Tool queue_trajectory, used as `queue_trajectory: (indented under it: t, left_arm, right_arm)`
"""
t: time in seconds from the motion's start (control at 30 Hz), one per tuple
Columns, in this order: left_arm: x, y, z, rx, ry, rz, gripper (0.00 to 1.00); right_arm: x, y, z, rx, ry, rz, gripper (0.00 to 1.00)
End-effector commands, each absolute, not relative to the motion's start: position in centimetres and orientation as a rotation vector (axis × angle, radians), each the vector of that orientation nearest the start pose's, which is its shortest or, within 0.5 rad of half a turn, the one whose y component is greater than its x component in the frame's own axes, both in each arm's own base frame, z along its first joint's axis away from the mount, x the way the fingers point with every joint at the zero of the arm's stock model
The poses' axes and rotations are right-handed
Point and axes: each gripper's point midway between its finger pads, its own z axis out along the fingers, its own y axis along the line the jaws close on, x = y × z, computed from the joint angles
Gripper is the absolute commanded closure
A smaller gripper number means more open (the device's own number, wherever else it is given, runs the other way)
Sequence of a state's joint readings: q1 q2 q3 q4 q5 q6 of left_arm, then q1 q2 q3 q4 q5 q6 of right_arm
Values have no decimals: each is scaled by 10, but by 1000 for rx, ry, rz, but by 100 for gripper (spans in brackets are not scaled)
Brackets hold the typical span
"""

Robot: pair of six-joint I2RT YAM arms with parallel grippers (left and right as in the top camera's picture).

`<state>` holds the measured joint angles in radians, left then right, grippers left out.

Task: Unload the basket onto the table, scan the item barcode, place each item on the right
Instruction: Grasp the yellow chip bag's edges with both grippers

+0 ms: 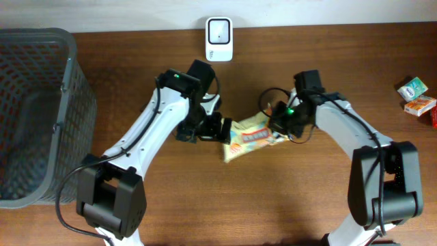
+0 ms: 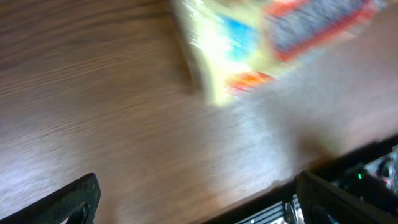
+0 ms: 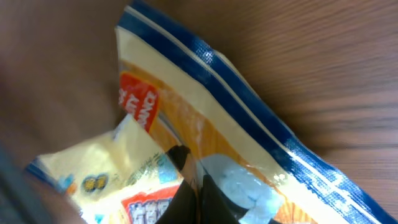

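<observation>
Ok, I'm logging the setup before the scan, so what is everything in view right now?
packet: one, yellow with orange and blue print, mid-table between the two grippers
scanner: one, white, back edge of the table, centre
basket: one, dark grey mesh, left end of the table
green box: one, green and white, far right
orange box: one, orange and white, just in front of the green box
table: one, brown wood, under everything
left gripper: one, black, open, by the packet's left end
right gripper: one, black, shut on the packet's right end
</observation>
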<state>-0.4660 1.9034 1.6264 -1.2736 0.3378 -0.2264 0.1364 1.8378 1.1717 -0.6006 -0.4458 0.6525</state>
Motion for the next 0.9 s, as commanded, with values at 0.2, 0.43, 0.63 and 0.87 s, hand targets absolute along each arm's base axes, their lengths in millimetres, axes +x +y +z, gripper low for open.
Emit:
queue_trajectory:
  t: [0.2,0.43,0.63,0.87]
  left_arm:
    - [303,-238,116,544,3077,-593,10]
    - [336,-238,112,539,2957,-484,49]
    - [376,-246,99,516,2835,-425,80]
    - [392,-227,52,403,2924,-334,100]
  right_arm:
    - [394,184,76,490,2737,1105,93]
    - [390,152,84,307,2790,1015,69]
    - [385,152,82,250,2806,1000,75]
    - [382,165,64,126,2847,771,90]
